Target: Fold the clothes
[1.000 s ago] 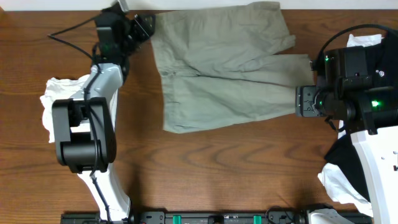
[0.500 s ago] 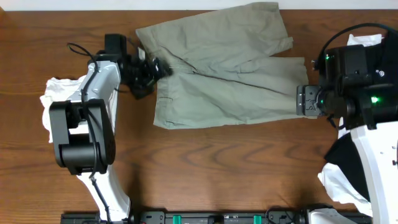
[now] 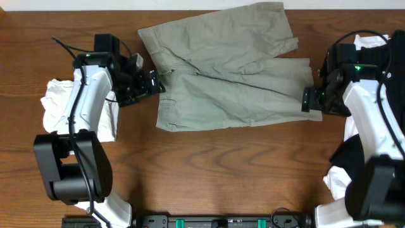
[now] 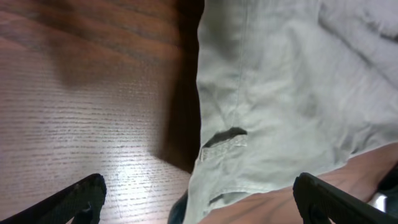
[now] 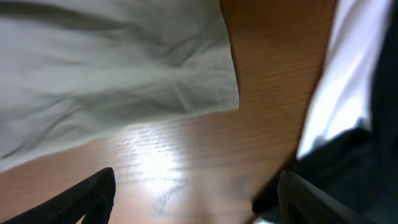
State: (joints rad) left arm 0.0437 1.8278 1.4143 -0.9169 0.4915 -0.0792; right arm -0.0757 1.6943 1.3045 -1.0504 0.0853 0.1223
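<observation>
The pale khaki-green shorts (image 3: 228, 69) lie spread out flat at the back middle of the wooden table, waistband to the left, leg hems to the right. My left gripper (image 3: 154, 82) is open just left of the waistband edge. In the left wrist view (image 4: 205, 199) its fingertips (image 4: 87, 194) straddle the waistband and a belt loop (image 4: 225, 137) without gripping. My right gripper (image 3: 311, 100) is open at the right leg hem. In the right wrist view (image 5: 205, 196) it hovers over bare wood just off the hem corner (image 5: 211, 87).
A white cloth bundle (image 3: 54, 101) lies under the left arm. A black garment (image 3: 354, 158) and white cloth (image 3: 345, 187) lie at the right edge, also seen in the right wrist view (image 5: 348, 106). The table's far edge runs just behind the shorts.
My left gripper carried the waistband corner from the far edge toward the front, then let go and stayed close to the waistband. My right gripper has released the hem.
</observation>
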